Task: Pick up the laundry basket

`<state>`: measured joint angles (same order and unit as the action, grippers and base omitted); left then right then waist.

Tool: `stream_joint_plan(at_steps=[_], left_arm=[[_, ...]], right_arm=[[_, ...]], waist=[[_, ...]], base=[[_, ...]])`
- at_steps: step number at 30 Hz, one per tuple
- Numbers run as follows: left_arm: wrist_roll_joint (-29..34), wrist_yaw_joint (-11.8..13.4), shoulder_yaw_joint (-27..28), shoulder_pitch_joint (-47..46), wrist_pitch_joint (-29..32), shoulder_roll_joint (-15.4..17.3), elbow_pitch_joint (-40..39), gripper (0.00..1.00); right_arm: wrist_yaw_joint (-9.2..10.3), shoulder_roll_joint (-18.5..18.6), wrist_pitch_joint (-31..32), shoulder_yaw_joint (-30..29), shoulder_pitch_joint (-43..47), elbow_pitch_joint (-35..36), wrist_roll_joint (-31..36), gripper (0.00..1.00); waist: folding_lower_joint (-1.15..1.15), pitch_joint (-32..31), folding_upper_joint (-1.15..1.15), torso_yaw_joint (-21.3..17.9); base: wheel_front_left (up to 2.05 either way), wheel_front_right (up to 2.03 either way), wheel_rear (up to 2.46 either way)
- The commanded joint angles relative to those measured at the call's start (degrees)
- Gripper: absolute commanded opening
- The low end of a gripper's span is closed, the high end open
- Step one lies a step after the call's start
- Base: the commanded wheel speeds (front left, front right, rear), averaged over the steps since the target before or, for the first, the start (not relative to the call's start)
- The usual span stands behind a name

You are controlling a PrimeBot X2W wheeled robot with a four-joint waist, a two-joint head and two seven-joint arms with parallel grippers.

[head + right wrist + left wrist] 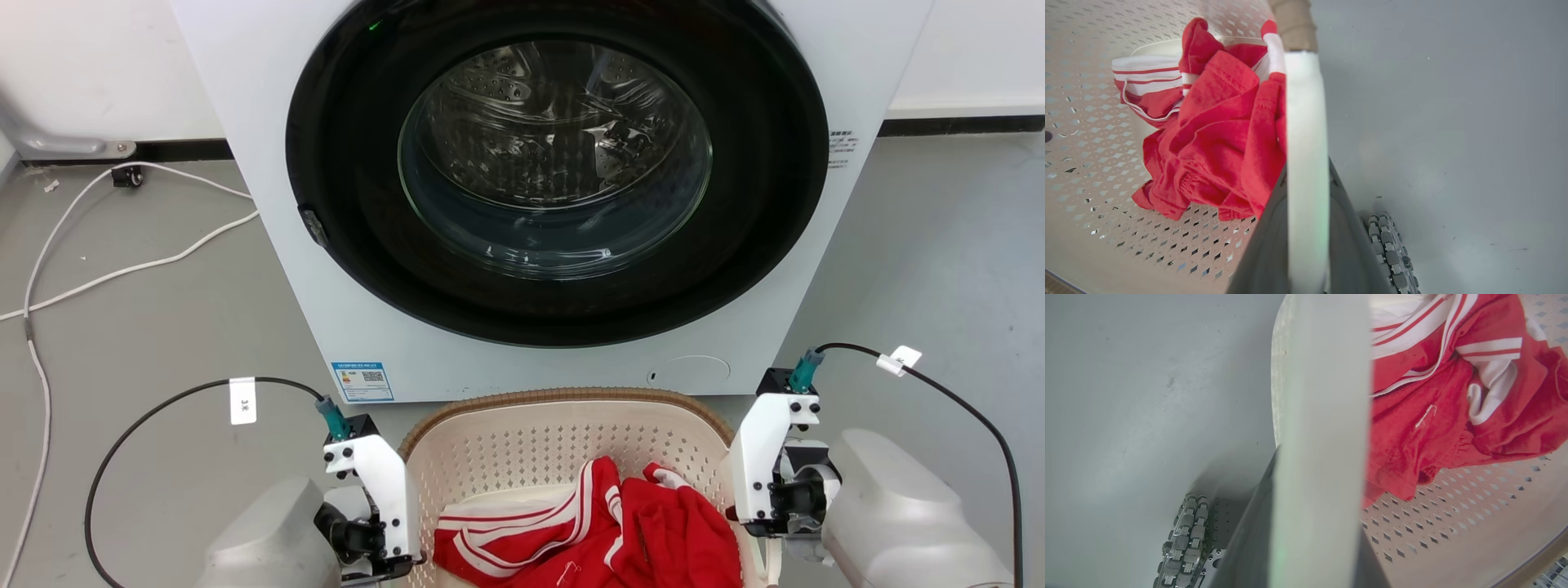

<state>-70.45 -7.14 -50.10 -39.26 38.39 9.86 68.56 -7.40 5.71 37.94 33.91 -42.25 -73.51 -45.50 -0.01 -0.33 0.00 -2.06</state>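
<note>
Head view: the laundry basket (531,449) seemed light, stiff — left fingers (1253,539) and right fingers (1265,253) pinched its rim

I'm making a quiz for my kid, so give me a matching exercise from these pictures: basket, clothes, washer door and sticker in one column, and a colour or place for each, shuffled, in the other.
Column one
1 basket
2 clothes
3 door
4 sticker

Column two
A blue, low on the front of the washer
B cream, full of small holes
C red with white stripes, lying in the basket
D black ring round clear glass

Pairs: 1-B, 2-C, 3-D, 4-A
</note>
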Motion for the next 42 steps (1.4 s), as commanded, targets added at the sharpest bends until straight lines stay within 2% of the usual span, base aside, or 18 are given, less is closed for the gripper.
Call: stream_joint_plan(at_steps=[1,42], left_arm=[[-0.8,-0.6,0.21,0.27,-0.18,-0.38,-0.37,0.0],[-2.65,-0.61,-1.07,0.31,-1.53,0.41,-0.23,0.0]], right_arm=[[-0.16,-0.29,0.09,-0.08,0.83,-0.13,-0.29,0.0],[-0.15,-0.36,2.43,-0.98,1.46,-0.46,0.66,0.0]], waist=[[0.01,-0.02,0.0,-0.03],[0.01,-0.24,0.0,-0.02]], base=[[0.0,0.0,0.0],[0.0,0.0,0.0]])
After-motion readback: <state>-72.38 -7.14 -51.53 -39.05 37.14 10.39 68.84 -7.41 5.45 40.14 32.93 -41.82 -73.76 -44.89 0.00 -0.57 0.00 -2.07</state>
